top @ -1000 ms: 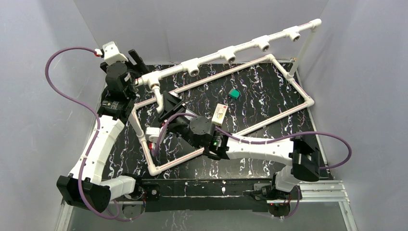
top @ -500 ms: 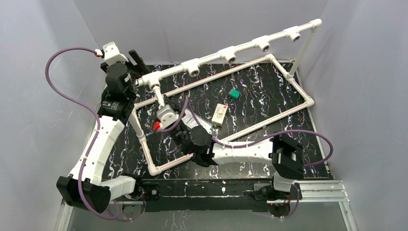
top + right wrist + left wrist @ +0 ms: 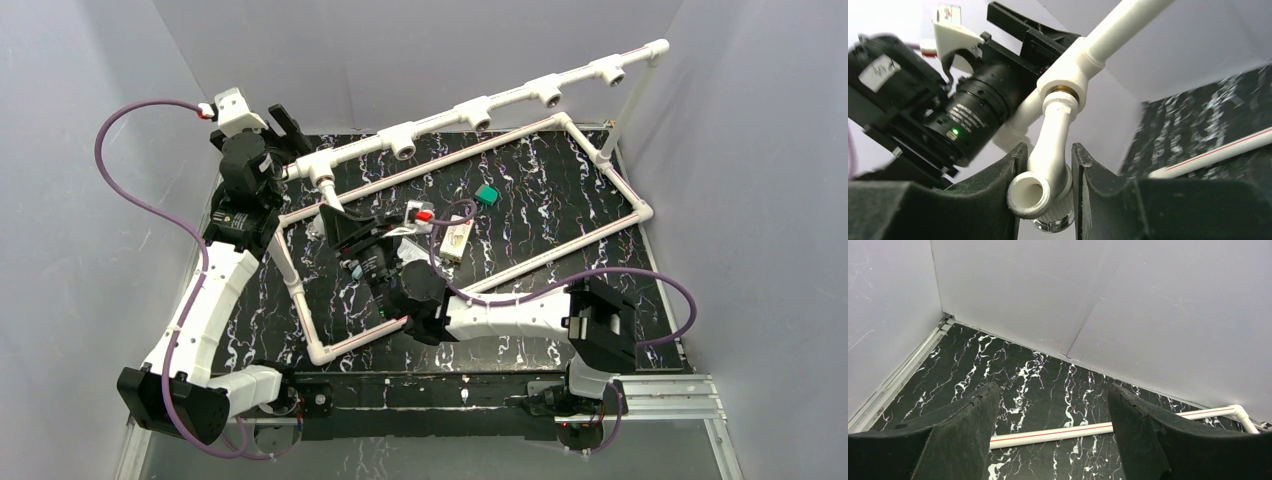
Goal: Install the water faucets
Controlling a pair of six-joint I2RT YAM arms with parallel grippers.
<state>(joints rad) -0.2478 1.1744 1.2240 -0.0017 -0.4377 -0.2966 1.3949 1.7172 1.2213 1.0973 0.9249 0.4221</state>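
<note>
One white faucet point(image 3: 329, 198) hangs from the leftmost tee socket point(image 3: 318, 166) of the raised pipe rail point(image 3: 480, 108). My right gripper point(image 3: 341, 226) is shut on it. In the right wrist view the fingers point(image 3: 1003, 175) clamp the faucet's bent body point(image 3: 1050, 150) just behind its open spout, a chrome-edged knob shows below, and its threaded end sits in the tee point(image 3: 1068, 75). My left gripper point(image 3: 284, 122) is open and empty at the rail's left end; its view shows only floor and a pipe between the jaws point(image 3: 1050, 395). No other faucet is visible.
Several more tee sockets along the rail face forward with nothing in them, e.g. point(image 3: 403, 141). A rectangular pipe frame point(image 3: 600, 225) lies on the black marbled table. A small white box point(image 3: 457, 238) and a green block point(image 3: 487, 194) lie inside it. Grey walls enclose the table.
My right wrist has rolled around the faucet, its camera mount swinging from lower left over to the right, and the forearm shifted. The faucet stayed in the socket. The left arm has not moved.
</note>
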